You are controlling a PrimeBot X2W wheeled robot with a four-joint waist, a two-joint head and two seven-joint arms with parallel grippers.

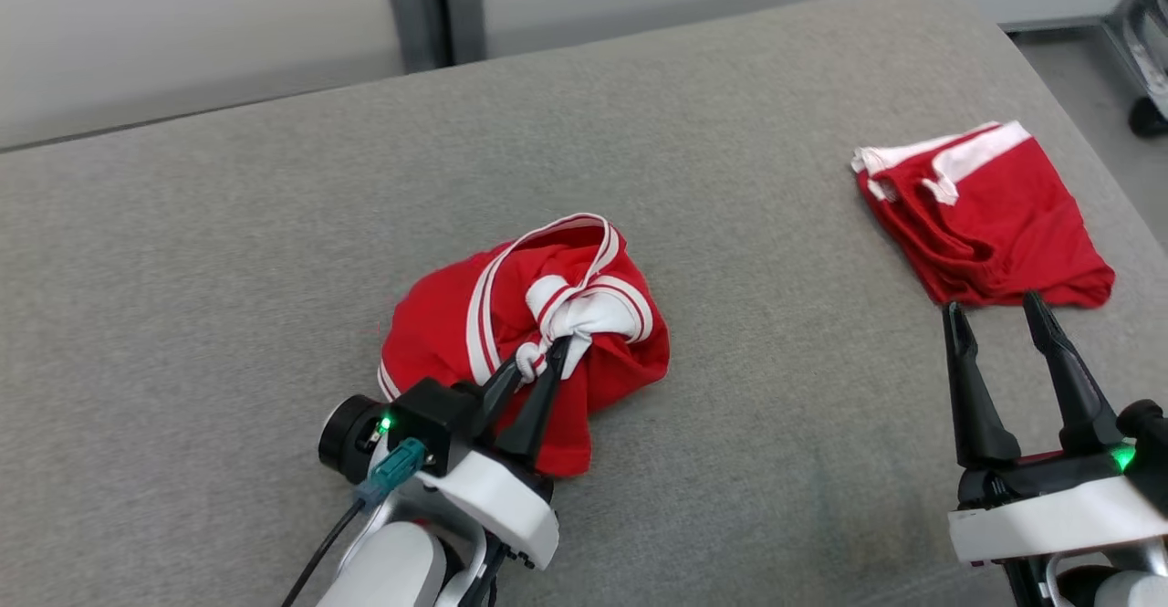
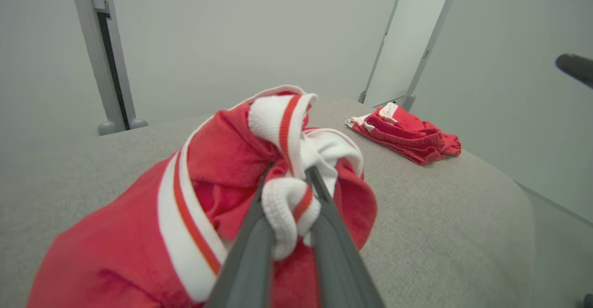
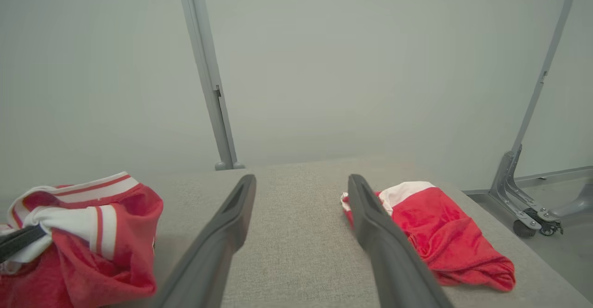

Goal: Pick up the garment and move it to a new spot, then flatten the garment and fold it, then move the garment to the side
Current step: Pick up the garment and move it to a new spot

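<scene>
**A:** How far along is this?

**B:** Early, I judge. The garment (image 1: 511,315) is bunched in a heap at the front of the cushion (image 1: 730,132), a little left of the middle. The left gripper (image 1: 541,353) is clamped on its white trim (image 2: 289,206), with a knot of cloth pinched between the two fingers.

**A:** Is it lifted?

**B:** I can't tell. The left gripper has hold of it, but I can't make out whether it's clear of the cushion.

**A:** And the other arm?

**B:** The right gripper (image 1: 992,304) has its jaws spread wide and holds nothing. Its tips are in the air, short of the folded piece (image 1: 985,214) by the cushion's right side. They don't touch it.

**A:** So what's left?

**B:** Nearly everything: carrying the garment to a new spot, flattening it, folding it and setting it aside. Nothing about the heap looks flat or folded.

**A:** Is the folded piece part of this job?

**B:** It's a similar red one with white trim, lying neatly off to the side. My guess is that it's finished work, not the thing in hand.

**A:** What's the count?

**B:** Two red garments, one bunched and one folded. Two grippers, one gripping and one spread and empty. One cushion under it all.
</scene>
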